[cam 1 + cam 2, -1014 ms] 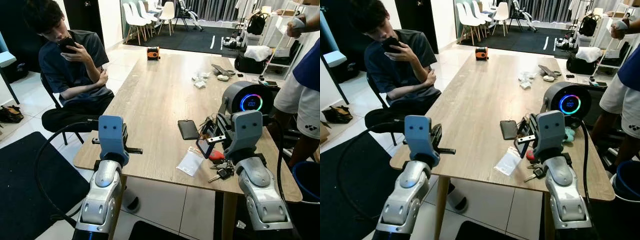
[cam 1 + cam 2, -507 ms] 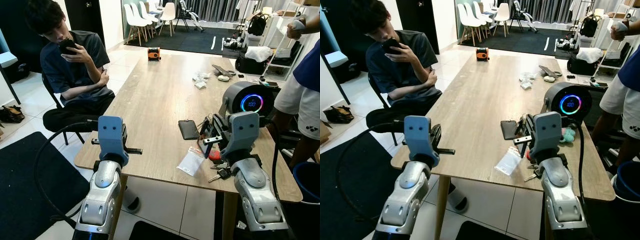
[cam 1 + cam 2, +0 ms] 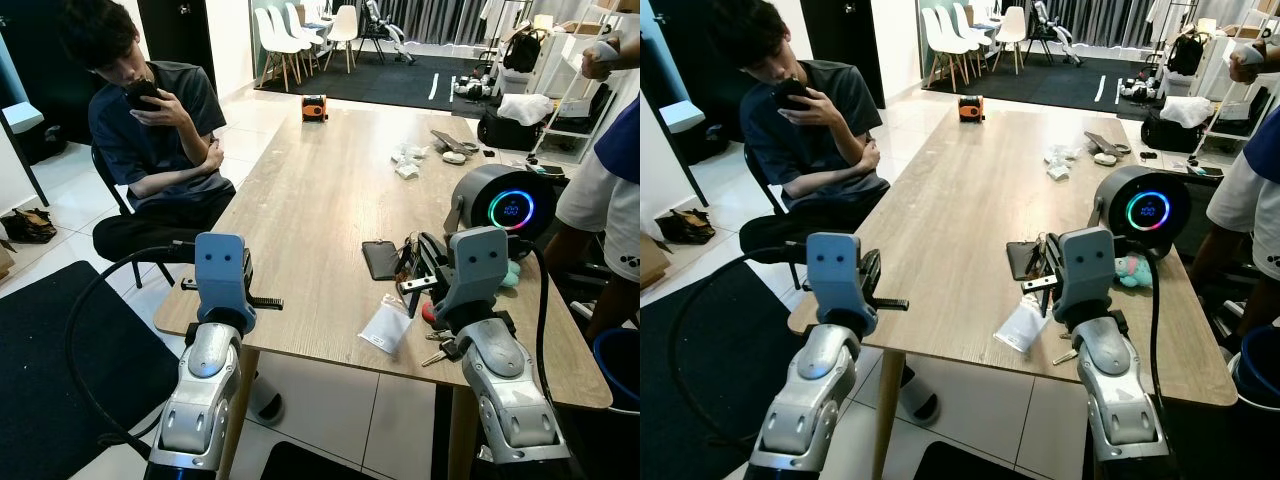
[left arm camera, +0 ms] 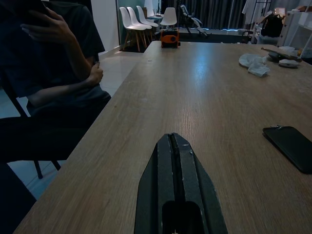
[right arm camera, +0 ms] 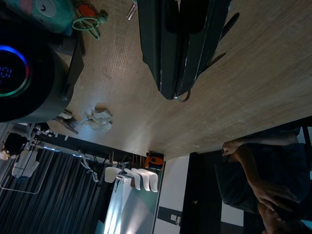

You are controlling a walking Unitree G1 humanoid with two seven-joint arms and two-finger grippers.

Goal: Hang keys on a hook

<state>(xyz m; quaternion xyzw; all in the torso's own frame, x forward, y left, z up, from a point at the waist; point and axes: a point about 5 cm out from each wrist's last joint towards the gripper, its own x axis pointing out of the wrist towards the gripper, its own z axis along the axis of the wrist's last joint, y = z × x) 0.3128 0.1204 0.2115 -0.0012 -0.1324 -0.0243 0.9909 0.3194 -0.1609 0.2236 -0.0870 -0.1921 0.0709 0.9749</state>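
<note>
Silver forearms rise from the near edge of the wooden table [image 3: 300, 190]. The left gripper [image 3: 266, 300] hovers over the table's near-left corner with its two black fingers [image 4: 176, 180] pressed flat together and nothing between them. The right gripper [image 5: 174, 92] is raised above the near-right part of the table; its fingers are closed on a thin metal ring that shows at their tips in the right wrist view, and whether keys hang from that ring cannot be told.

Just below and to the left of that arm, a bunch of keys [image 3: 442, 348] with a black fob lies on the tabletop near the front edge, beside a small red item [image 3: 430, 311]. Left of the keys lies a small clear plastic bag [image 3: 386, 327]. A little farther in, a black phone [image 3: 380, 258] lies flat, close beside the right gripper.

Behind the right arm stands a round black device [image 3: 505, 205] with a glowing coloured ring, and a teal soft toy [image 3: 1127, 268] rests at its base. Farther along the table are crumpled white wrappers [image 3: 405, 160] and, at the far end, an orange tape measure [image 3: 314, 107].

A seated person [image 3: 150, 130] is at the table's left side, hand to mouth. Another person [image 3: 605, 170] stands at the right edge. White chairs [image 3: 300, 30] stand in the far room.
</note>
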